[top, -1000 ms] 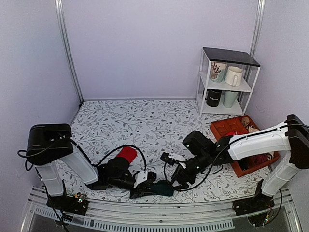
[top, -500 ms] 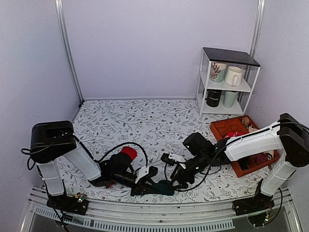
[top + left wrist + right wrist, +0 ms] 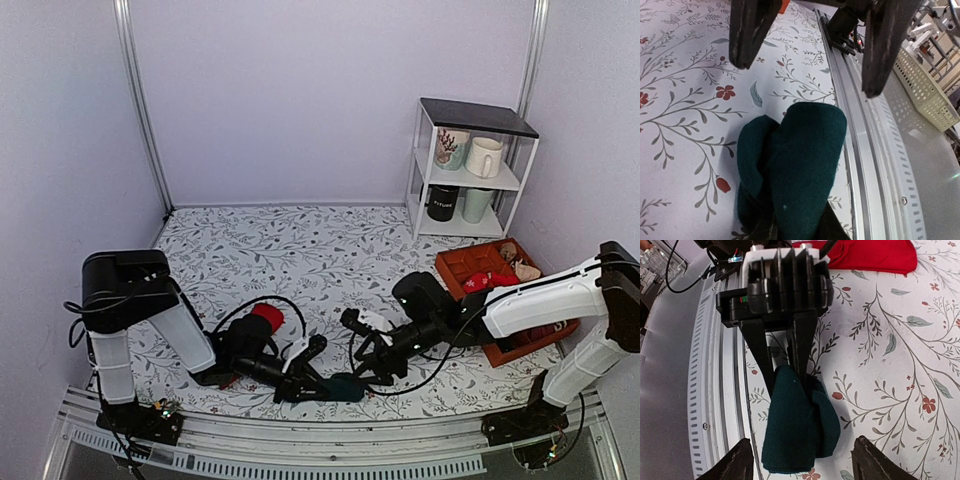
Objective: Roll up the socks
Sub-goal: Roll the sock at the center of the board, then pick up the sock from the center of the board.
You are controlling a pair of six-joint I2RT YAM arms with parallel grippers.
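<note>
Item one: dark teal-green fabric sock [image 3: 795, 430], folded into a thick, short bundle, lying on the table's white cloth printed with grey leaves and small red flowers [image 3: 300, 250], close to the ribbed aluminium rail [image 3: 330, 440] along the near edge. The left gripper [image 3: 786, 380], black and set low over the table, is clenched on one end of this bundle, the fabric pinched between its two narrow fingers. The right gripper [image 3: 806, 75], black, faces it from the other side with its jaws spread wide; its fingers stand either side of the sock's free end, apart from the fabric, holding nothing. Item two: bright red fabric sock [image 3: 266, 317], lying on the cloth beside the left arm, farther from the rail, apart from the teal one. Surroundings: orange-red rectangular tray [image 3: 465, 265] at the right with mixed small things inside, the right arm reaching across its near side; a white two-tier shelf with a black top [image 3: 470, 170] at the far right, holding four mugs.
</note>
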